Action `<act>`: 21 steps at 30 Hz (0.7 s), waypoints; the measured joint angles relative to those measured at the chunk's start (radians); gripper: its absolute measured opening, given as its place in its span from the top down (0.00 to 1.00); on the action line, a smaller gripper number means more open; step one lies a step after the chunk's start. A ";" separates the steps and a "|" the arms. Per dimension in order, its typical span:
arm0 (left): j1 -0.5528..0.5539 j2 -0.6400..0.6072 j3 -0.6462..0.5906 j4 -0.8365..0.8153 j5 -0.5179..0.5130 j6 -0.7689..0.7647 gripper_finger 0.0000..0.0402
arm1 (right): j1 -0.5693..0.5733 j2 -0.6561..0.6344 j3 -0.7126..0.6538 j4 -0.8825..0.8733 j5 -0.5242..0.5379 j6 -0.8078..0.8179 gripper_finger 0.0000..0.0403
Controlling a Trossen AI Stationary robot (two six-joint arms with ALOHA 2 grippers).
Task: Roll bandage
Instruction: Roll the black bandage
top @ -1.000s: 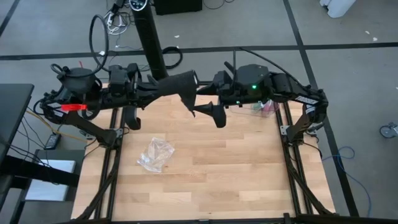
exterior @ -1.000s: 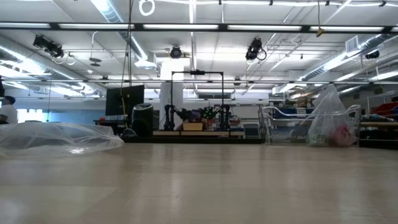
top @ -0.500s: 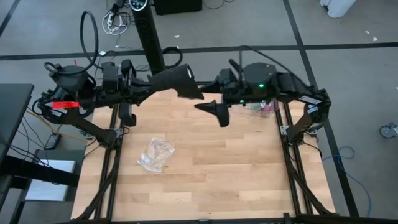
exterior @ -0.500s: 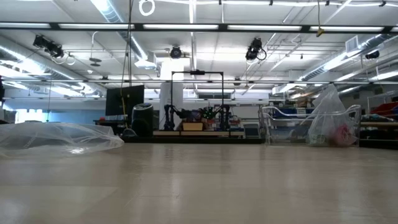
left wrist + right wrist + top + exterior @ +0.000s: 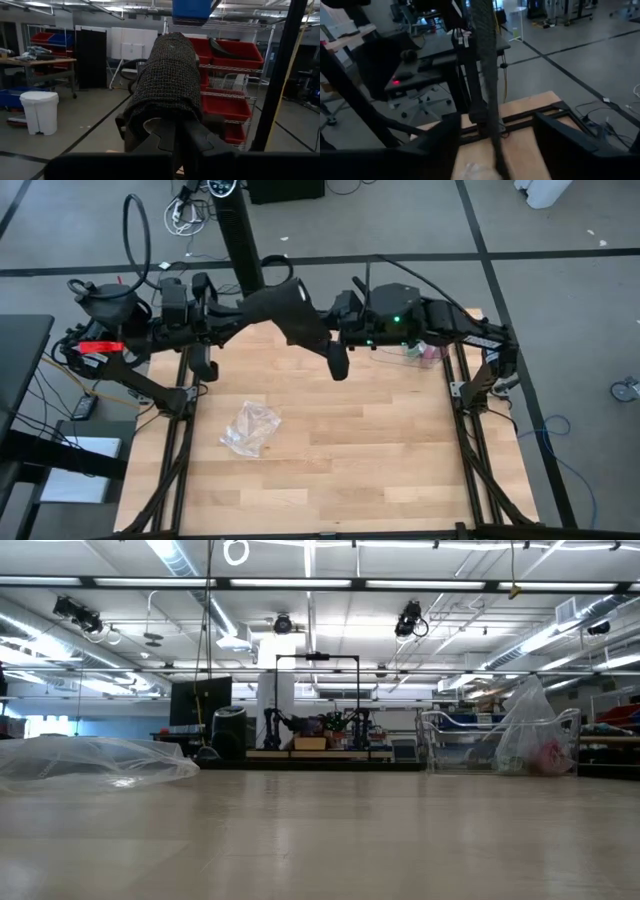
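Observation:
The bandage [image 5: 290, 312] is a dark mesh-like strip held high over the table's far edge. It is bunched up in my left gripper [image 5: 246, 316], which is shut on it, and in the left wrist view it [image 5: 170, 75] drapes over that gripper's fingers. Its free end hangs as a narrow strip [image 5: 487, 75]. My right gripper [image 5: 335, 348] is open, with one finger on either side of that strip and apart from it [image 5: 495, 120]. My left gripper holds the bandage's bunched end [image 5: 165, 112] between its shut fingers, which reach out level from the table's left. The fabric folds over the fingertips and hides the place of contact. The bandage is lifted clear of the table, and its free end droops toward my right gripper.
A crumpled clear plastic bag [image 5: 250, 427] lies on the wooden table's left half [image 5: 95, 760]. Another clear bag with something pink in it [image 5: 425, 352] sits at the far right edge [image 5: 530, 735]. A black post [image 5: 240, 240] stands behind the far edge.
My right gripper has moved toward the table's left, up to the bandage. The bandage's free end still stretches out toward my right gripper.

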 joint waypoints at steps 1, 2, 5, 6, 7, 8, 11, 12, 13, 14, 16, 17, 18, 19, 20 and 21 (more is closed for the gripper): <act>0.000 0.000 0.000 0.000 -0.007 0.002 0.97 | 0.000 0.003 0.000 0.002 0.000 0.000 0.48; 0.000 0.000 0.000 -0.001 -0.019 0.002 0.97 | 0.000 0.005 -0.001 -0.007 -0.001 0.000 0.55; 0.001 -0.001 0.000 -0.001 -0.062 0.034 0.97 | 0.000 0.008 -0.002 -0.008 -0.005 0.000 0.79; 0.001 -0.002 0.000 -0.001 -0.075 0.047 0.97 | 0.004 0.006 -0.002 -0.004 -0.004 0.000 0.88; 0.002 -0.003 -0.001 -0.004 -0.088 0.055 0.97 | 0.008 0.002 -0.002 0.000 -0.005 -0.002 0.94; 0.002 -0.004 -0.001 -0.009 -0.107 0.069 0.97 | 0.014 -0.001 -0.002 0.001 -0.006 -0.002 0.97; 0.012 -0.005 -0.001 -0.049 -0.189 0.099 0.97 | 0.025 -0.010 -0.002 0.029 -0.068 0.029 0.96; 0.017 -0.005 -0.001 -0.072 -0.225 0.100 0.97 | 0.028 -0.014 -0.002 0.033 -0.097 0.040 0.97; 0.022 -0.003 -0.001 -0.096 -0.259 0.098 0.97 | 0.033 -0.017 -0.001 0.047 -0.116 0.049 0.98; 0.027 -0.001 -0.001 -0.119 -0.287 0.094 0.97 | 0.038 -0.020 0.000 0.055 -0.128 0.054 0.99; 0.038 0.008 -0.005 -0.148 -0.315 0.080 0.97 | 0.048 -0.022 0.000 0.063 -0.137 0.061 0.99; 0.043 0.009 -0.011 -0.168 -0.319 0.078 0.97 | 0.051 -0.022 0.000 0.080 -0.139 0.067 0.99; 0.046 0.011 -0.017 -0.194 -0.322 0.076 0.97 | 0.052 -0.023 0.000 0.092 -0.145 0.071 0.99; 0.049 0.017 -0.027 -0.208 -0.324 0.071 0.97 | 0.053 -0.024 0.002 0.101 -0.152 0.076 0.99; 0.053 0.023 -0.037 -0.217 -0.328 0.067 0.97 | 0.053 -0.024 0.005 0.114 -0.159 0.077 0.99; 0.056 0.025 -0.052 -0.226 -0.331 0.066 0.97 | 0.053 -0.025 0.006 0.128 -0.162 0.078 0.99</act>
